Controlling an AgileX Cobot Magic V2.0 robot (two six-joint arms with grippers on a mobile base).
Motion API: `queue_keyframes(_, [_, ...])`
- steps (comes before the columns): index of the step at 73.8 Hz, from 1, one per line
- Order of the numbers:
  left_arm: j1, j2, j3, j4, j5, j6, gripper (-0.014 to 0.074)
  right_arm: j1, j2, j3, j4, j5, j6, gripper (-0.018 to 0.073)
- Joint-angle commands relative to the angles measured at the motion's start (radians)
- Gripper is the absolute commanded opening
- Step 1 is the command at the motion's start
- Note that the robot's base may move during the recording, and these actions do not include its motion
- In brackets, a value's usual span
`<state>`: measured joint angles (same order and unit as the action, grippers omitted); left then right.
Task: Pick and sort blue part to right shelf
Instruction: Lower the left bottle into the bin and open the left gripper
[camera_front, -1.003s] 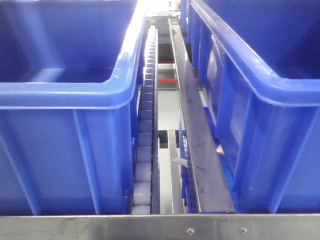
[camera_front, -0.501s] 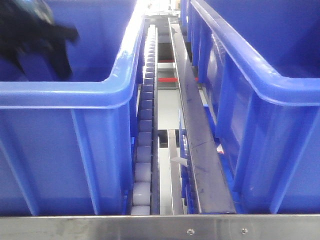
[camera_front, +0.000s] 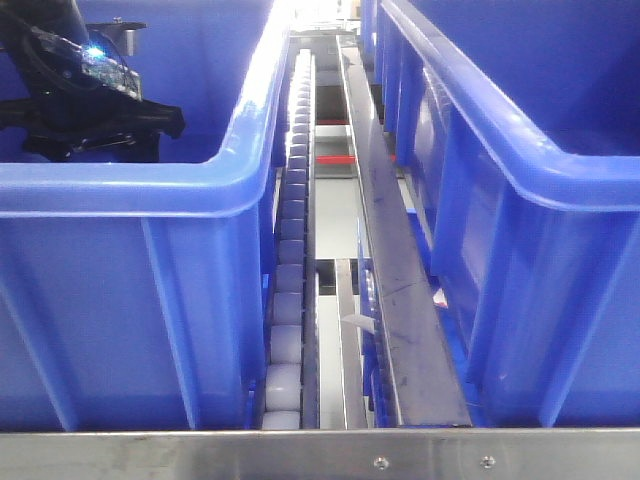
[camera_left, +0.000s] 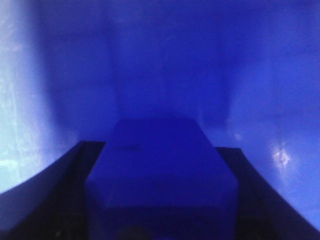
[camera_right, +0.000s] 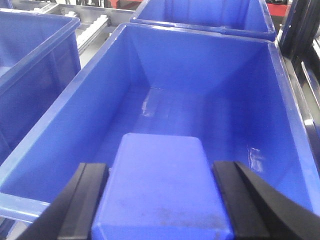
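Change: the black left arm (camera_front: 80, 125) is now seen inside the large glossy blue plastic crate (camera_front: 130, 185). A second ago that crate is shown with no arm in it, and half a second ago only a dark blur is seen at its top corner. The rest of the steel-framed shelf rack (camera_front: 320, 455) is unchanged, including the pale roller track (camera_front: 288, 260) and the flat metal rail (camera_front: 400, 290).

Left jaws: pinched on a blue rectangular plastic block (camera_left: 160, 170), which is held between the two dark fingers (camera_left: 50, 195). A blue crate surface is seen close ahead of the jaws, so the block is judged to be well below the rim. Contact with the crate floor cannot be told, as the view is dim and soft.

Right jaws: pinched on a second blue rectangular block (camera_right: 162, 190). An open blue bin (camera_right: 200, 37) is seen below and ahead of these jaws. The block is held over its near end and is not yet lowered.

Meaning: the left placement is judged nearly done, with only the release remaining. The right block is judged to be staged for its own drop. One risk is noted: if the release is made from height, the block may bounce or tip.
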<state>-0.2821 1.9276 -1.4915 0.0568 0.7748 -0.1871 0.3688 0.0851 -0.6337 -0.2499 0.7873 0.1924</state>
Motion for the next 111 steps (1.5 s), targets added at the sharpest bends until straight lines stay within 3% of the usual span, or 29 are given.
queue_keyframes(1, [0.005, -0.044, -0.027, -0.001, -0.009, -0.001, 0.0554, -0.003, 0.021, -0.025, -0.019, -0.082, -0.007, 0.0251])
queue_keyframes(5, [0.005, -0.046, -0.027, -0.001, -0.009, -0.001, 0.0651, -0.003, 0.021, -0.025, -0.019, -0.081, -0.007, 0.0251])
queue_keyframes(10, [0.005, -0.052, -0.029, -0.001, -0.003, -0.001, 0.0708, -0.003, 0.021, -0.025, -0.019, -0.081, -0.007, 0.0251])
queue_keyframes(24, [0.005, -0.140, -0.041, 0.026, -0.002, -0.001, 0.0706, -0.003, 0.022, -0.025, -0.019, -0.079, -0.007, 0.0251])
queue_keyframes(40, [0.005, -0.322, 0.033, 0.036, -0.004, -0.001, 0.0579, -0.003, 0.068, -0.028, -0.019, -0.078, 0.016, 0.0251])
queue_keyframes(59, [0.005, -0.594, 0.272, 0.058, -0.092, -0.001, 0.0282, -0.003, 0.264, -0.036, -0.018, -0.088, 0.105, 0.0251])
queue_keyframes(73, [0.005, -0.778, 0.405, 0.061, -0.169, -0.001, 0.0129, -0.003, 0.444, -0.132, -0.018, -0.089, 0.132, 0.0251])
queue_keyframes(98, [0.005, -1.128, 0.639, 0.131, -0.330, -0.001, 0.0125, -0.005, 0.814, -0.378, -0.017, 0.002, 0.135, 0.0251])
queue_keyframes(111, [0.005, -1.291, 0.750, 0.141, -0.353, -0.001, 0.0125, -0.103, 1.011, -0.499, 0.016, 0.066, 0.120, 0.0251])
